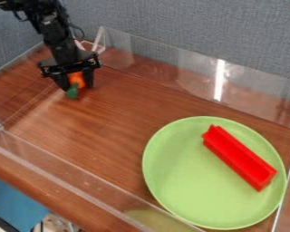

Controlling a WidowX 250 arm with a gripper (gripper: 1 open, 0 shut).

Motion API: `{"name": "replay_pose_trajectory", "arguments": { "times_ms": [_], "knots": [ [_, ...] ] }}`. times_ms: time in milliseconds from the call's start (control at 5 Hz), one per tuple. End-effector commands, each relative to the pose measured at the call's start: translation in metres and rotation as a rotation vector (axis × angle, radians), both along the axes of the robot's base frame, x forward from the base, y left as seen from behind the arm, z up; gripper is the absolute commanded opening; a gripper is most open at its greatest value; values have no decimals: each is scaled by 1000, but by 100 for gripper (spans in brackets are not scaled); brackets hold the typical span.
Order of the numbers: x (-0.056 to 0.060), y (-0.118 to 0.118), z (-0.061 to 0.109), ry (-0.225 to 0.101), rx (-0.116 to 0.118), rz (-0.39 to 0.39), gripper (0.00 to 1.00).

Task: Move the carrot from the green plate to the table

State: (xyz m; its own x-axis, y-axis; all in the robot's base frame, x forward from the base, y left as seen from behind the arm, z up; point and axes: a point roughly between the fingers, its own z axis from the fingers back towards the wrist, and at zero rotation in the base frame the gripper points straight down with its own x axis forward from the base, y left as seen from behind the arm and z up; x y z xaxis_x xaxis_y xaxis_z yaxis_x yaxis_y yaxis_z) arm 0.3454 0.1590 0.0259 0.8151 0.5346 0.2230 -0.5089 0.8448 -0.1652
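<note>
My gripper is low over the far left of the table, fingers pointing down. Between the fingers sits the carrot, small and orange with a green top, at or just above the wood; I cannot tell whether it touches. The jaws stand close on both sides of it. The green plate lies at the front right, far from the gripper, with no carrot on it.
A long red block lies diagonally on the plate. Clear acrylic walls run along the table's back, left and front edges. A blue-grey backdrop stands behind the table.
</note>
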Motion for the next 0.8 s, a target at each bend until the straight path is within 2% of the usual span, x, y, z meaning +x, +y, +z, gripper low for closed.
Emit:
{"name": "replay_pose_trajectory", "arguments": {
  "times_ms": [0,200,600],
  "knots": [
    [7,-29,17,-51,23,-57,0],
    [-1,-39,27,-72,35,-121,0],
    [-13,-35,43,-86,19,-184,0]
  ]
}}
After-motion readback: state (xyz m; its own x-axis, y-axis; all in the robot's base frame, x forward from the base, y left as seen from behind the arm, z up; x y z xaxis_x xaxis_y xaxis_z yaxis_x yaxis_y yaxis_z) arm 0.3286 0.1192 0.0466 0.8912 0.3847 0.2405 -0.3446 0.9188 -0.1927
